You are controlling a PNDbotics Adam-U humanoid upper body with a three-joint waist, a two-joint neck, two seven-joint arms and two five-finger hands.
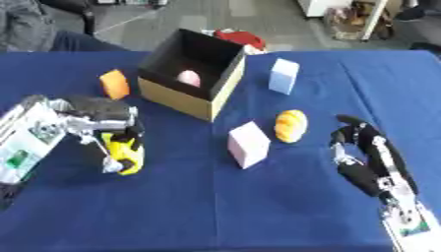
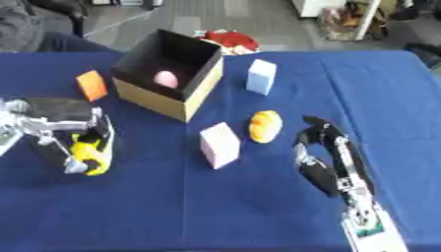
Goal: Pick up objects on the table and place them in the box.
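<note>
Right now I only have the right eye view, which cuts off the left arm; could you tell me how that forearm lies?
Observer: In the left eye view the left forearm slants from the lower left edge up to the left hand, which is curled round the yellow object.
Operator: Thank you. Does the forearm come near the orange block?
Observer: No. The orange block stands apart from it, farther back on the table.

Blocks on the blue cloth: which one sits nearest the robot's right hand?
The pink cube-shaped block, in front of the open cardboard box. The pale blue block and orange block lie farther from the right hand.
</note>
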